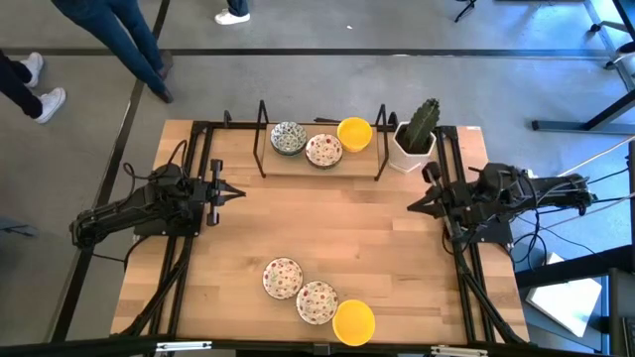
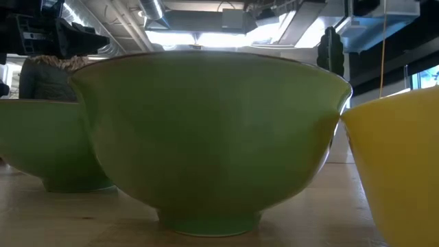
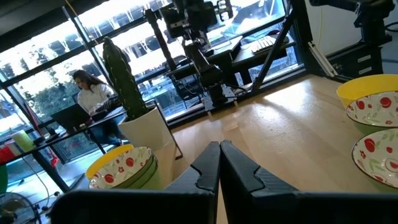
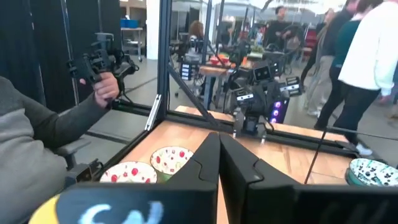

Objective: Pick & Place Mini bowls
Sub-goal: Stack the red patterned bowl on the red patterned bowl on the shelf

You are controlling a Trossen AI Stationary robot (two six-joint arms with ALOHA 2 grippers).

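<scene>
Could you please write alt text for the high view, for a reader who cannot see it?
Six mini bowls sit on a wooden table, three at the far edge beside a potted cactus, three at the near edge. The left gripper and right gripper, both shut, are at either side.

Grey concrete floor (image 1: 417,30) around the wooden table (image 1: 327,218). Large windows (image 3: 56,74) behind, bright daylight. Ceiling ducts (image 2: 171,14), possibly pipes. People at desks beyond.

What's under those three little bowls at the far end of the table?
A raised wooden shelf in a dark frame holds the patterned bowl, speckled bowl and yellow bowl. Anything beneath that shelf is hidden from above.
</scene>
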